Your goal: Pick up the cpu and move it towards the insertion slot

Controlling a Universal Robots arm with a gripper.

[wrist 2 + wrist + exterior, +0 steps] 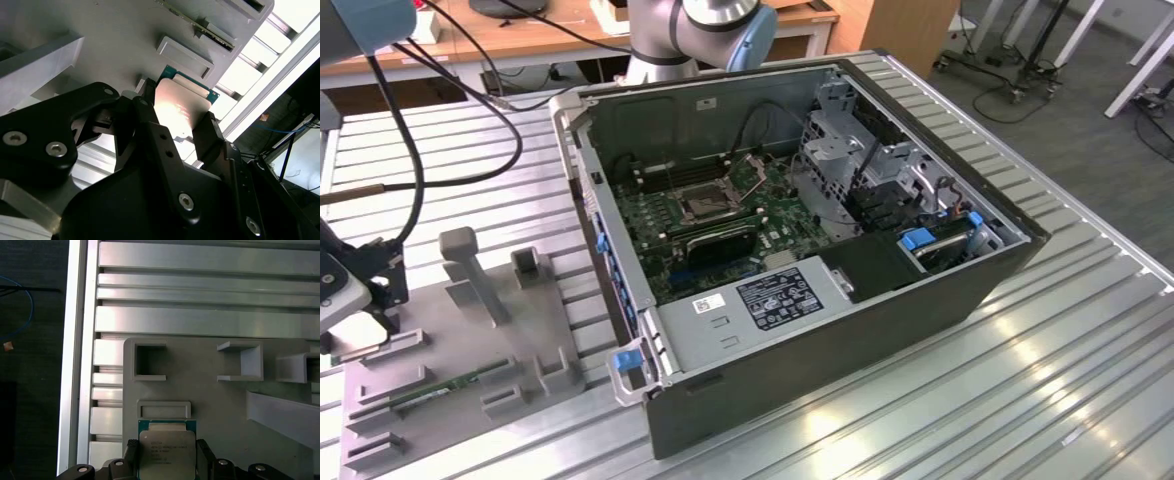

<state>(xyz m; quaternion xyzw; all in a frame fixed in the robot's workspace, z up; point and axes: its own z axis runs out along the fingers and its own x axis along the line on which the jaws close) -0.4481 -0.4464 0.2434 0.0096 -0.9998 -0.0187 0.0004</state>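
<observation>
The cpu [167, 456] is a pale silver square on a green base, lying at the edge of the grey fixture plate [215, 410]. My gripper [167, 460] is shut on it, one black finger against each side. In the second wrist view the cpu [181, 107] shows between the two fingers [206, 132] and reflects bright light. My gripper [363, 295] sits at the exterior view's far left, over the fixture plate [467, 340]. The insertion slot [702, 201] is a silver-framed square socket on the green board inside the open computer case [854, 300], well off to the right of my gripper.
A thin green memory stick [448, 386] lies in the fixture plate, and grey posts [470, 275] stand up from it. The case walls rise around the board. Black cables [414, 140] hang above the slatted metal table [1014, 400]. The table edge [75, 365] runs close to the cpu.
</observation>
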